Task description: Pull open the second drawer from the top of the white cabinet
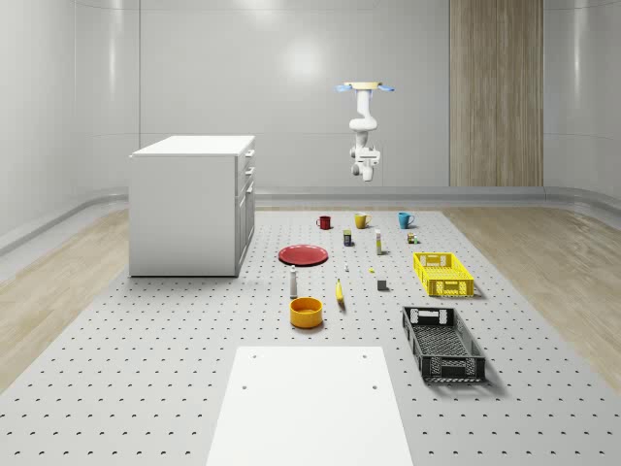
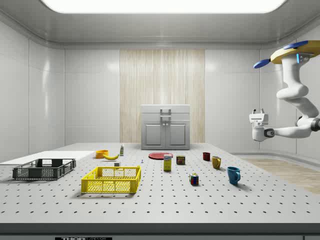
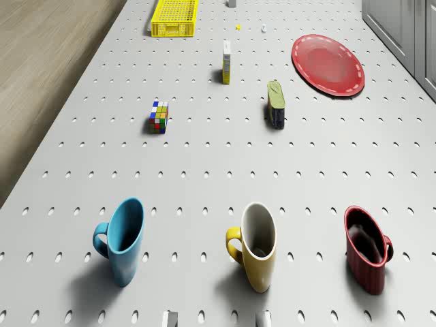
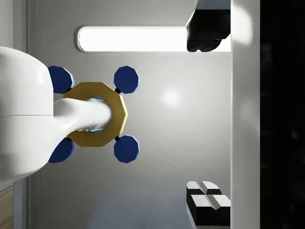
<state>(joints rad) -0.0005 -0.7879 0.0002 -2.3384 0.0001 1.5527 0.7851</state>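
The white cabinet (image 1: pixel 192 206) stands on the perforated table at the whole-scene view's left, its drawer fronts facing right. The second drawer from the top (image 1: pixel 248 175) is closed; from the side it is a narrow band with a handle (image 2: pixel 165 117). The drone (image 1: pixel 366 89) hovers high over the table's far edge, beyond the mugs and well away from the cabinet. Its arm hangs folded, with the gripper (image 2: pixel 258 112) turned upward. In the wrist view the gripper (image 4: pixel 209 119) faces the drone's underside (image 4: pixel 95 114), open and with nothing between its fingers.
Blue (image 3: pixel 122 238), yellow (image 3: pixel 255 245) and red (image 3: pixel 368 255) mugs stand in a row below the drone. Farther on lie a colour cube (image 3: pixel 159 117), a red plate (image 3: pixel 328 65) and a yellow crate (image 3: pixel 174 17). A black crate (image 1: pixel 442 343) and an orange bowl (image 1: pixel 306 311) sit nearer the front.
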